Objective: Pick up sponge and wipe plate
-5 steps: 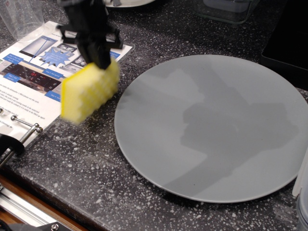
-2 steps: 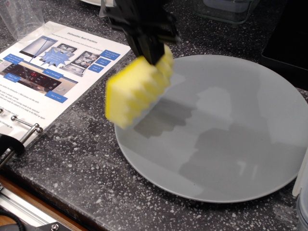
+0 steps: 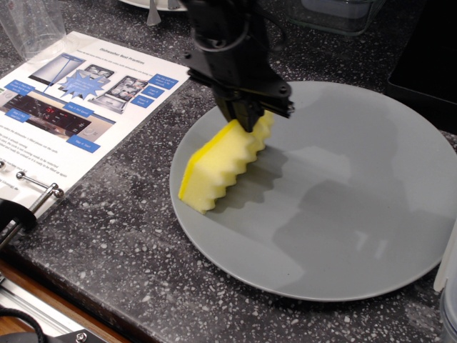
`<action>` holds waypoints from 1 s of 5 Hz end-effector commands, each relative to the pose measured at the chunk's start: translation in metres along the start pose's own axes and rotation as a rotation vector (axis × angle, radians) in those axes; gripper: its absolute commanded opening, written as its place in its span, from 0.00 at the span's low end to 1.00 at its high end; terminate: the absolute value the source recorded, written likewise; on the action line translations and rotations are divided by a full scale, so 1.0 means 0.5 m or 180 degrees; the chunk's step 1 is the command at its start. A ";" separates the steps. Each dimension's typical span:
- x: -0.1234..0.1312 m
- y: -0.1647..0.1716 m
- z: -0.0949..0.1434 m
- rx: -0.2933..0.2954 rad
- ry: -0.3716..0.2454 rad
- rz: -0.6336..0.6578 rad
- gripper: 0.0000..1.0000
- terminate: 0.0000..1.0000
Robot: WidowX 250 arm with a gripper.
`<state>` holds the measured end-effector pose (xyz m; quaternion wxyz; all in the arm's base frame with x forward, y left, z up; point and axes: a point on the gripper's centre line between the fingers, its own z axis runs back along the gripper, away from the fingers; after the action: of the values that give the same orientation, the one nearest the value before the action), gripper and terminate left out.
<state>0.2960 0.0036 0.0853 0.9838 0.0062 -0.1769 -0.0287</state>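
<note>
The large grey round plate (image 3: 343,193) lies on the dark speckled counter, filling the middle and right of the view. My black gripper (image 3: 248,116) comes down from the top and is shut on the far end of the bright yellow sponge (image 3: 223,168). The sponge has a zigzag-ridged face and hangs tilted, its lower near end at the plate's left part, touching or just above the surface. Its shadow falls on the plate to the right.
A printed instruction sheet (image 3: 78,100) lies at the left. A clear container (image 3: 335,14) stands at the back, a dark object (image 3: 428,64) at the right edge. The counter's front edge (image 3: 43,300) runs at the lower left.
My gripper has carried the sponge rightward from over the instruction sheet and counter to over the plate's left part, and lowered it toward the plate.
</note>
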 end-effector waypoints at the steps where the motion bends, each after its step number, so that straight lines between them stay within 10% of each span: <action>1: 0.021 -0.049 0.010 0.0038 -0.0109 0.0102 0.00 0.00; 5: 0.024 -0.262 0.018 -0.0210 -0.0157 0.0542 0.00 0.00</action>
<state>0.2931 -0.1308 0.0863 0.9805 -0.0319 -0.1876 0.0497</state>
